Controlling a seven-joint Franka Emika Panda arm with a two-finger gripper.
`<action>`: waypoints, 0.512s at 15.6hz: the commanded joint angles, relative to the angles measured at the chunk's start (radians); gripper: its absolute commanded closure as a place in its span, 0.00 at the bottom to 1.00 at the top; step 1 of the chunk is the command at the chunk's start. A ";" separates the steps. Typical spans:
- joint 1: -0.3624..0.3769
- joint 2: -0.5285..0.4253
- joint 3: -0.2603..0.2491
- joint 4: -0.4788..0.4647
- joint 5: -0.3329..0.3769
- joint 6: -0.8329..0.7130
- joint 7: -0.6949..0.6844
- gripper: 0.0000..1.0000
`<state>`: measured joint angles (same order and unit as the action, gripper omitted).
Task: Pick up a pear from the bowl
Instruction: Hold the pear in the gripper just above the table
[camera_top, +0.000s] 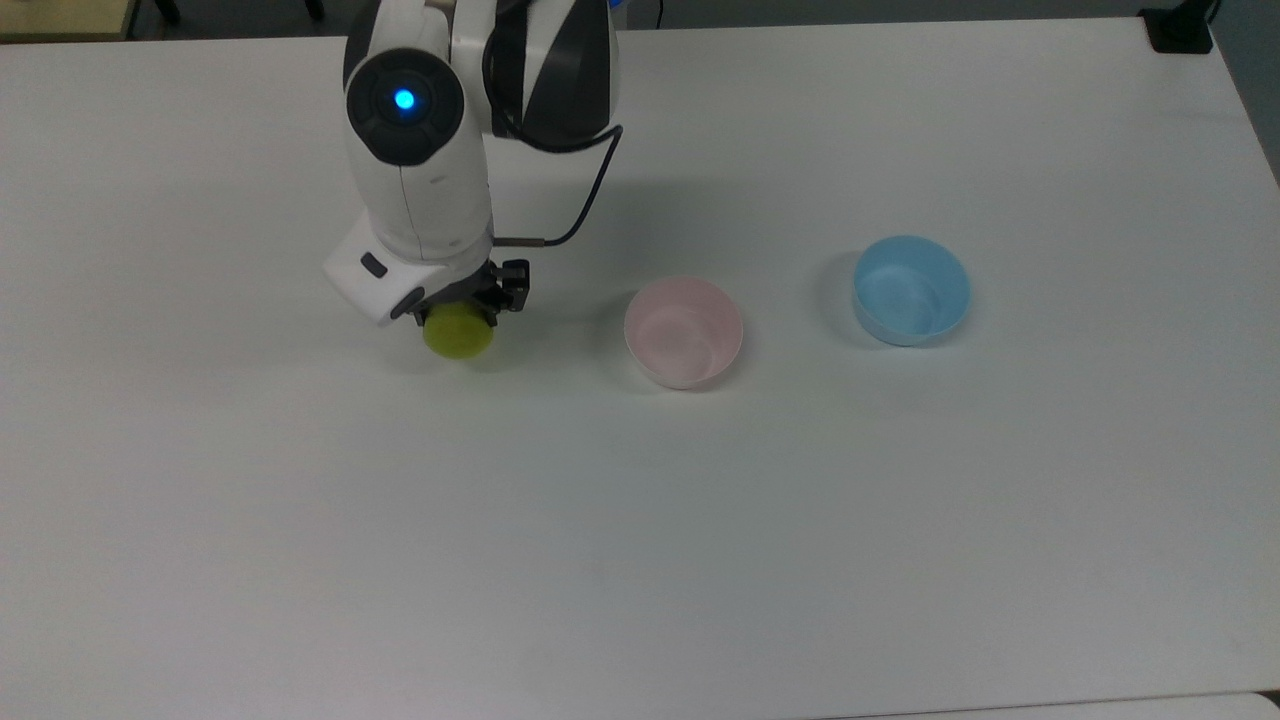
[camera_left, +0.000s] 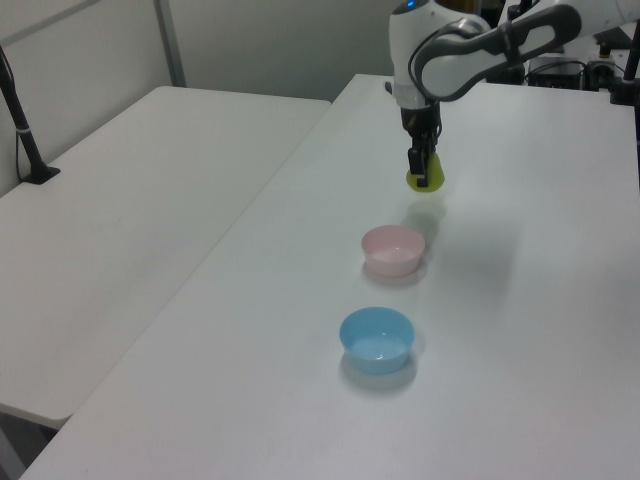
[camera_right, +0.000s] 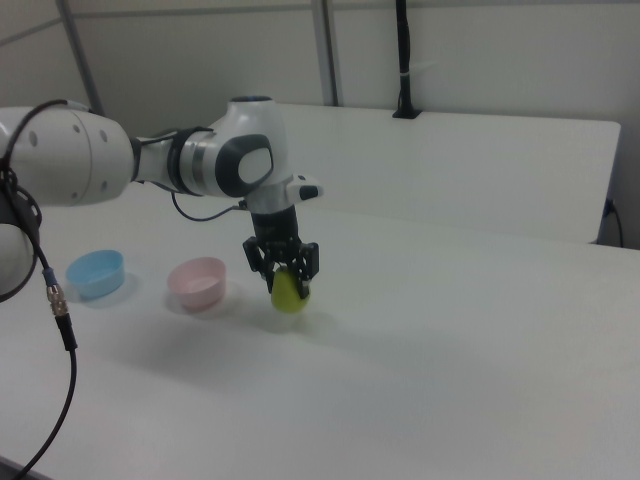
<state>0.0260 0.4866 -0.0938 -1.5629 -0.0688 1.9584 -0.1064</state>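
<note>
White tables (camera_left: 150, 200) before pale partition walls (camera_right: 480, 60)

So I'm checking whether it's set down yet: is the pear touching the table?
Cannot tell. In the right view the pear, held in the gripper, hangs very low over the table, its shadow right beneath it, with no plain gap or contact.

Top view overhead, left and right views oblique (roughly at right angles)
</note>
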 joint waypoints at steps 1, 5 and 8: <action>0.002 0.013 0.003 -0.011 -0.025 0.039 -0.001 0.36; 0.002 0.013 0.003 -0.009 -0.025 0.043 0.007 0.00; 0.002 -0.025 0.002 -0.006 -0.022 0.027 0.011 0.00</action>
<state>0.0267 0.5139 -0.0938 -1.5558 -0.0790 1.9838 -0.1062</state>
